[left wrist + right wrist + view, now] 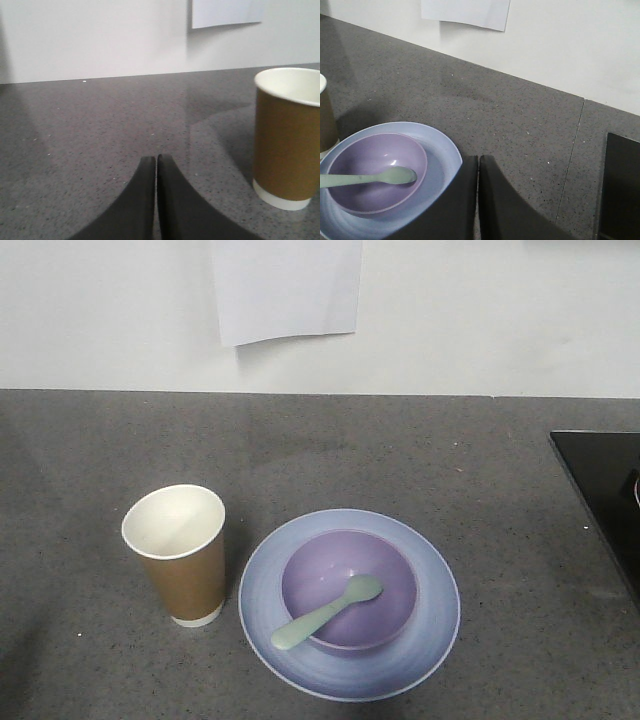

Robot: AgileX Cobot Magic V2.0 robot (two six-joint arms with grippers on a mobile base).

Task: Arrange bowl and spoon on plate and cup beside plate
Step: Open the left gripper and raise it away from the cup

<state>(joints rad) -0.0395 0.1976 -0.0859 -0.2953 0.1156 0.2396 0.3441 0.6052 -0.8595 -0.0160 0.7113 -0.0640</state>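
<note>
Only the grasping ends of the robot show, one in each wrist view. The left gripper [156, 159] has two matte black fingers [140, 200] with smooth, unmarked surfaces; each curves outward toward its base and narrows to a rounded tip. The right gripper [478, 159] looks the same: two plain black fingers [500, 200], broad below, tapering upward. No cables, screws or markings are visible.

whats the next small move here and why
Probably none beyond keeping both arms back: the bowl sits on the plate, the spoon rests in the bowl, and the cup stands upright beside the plate. Both sets of jaws are shut and empty.
</note>
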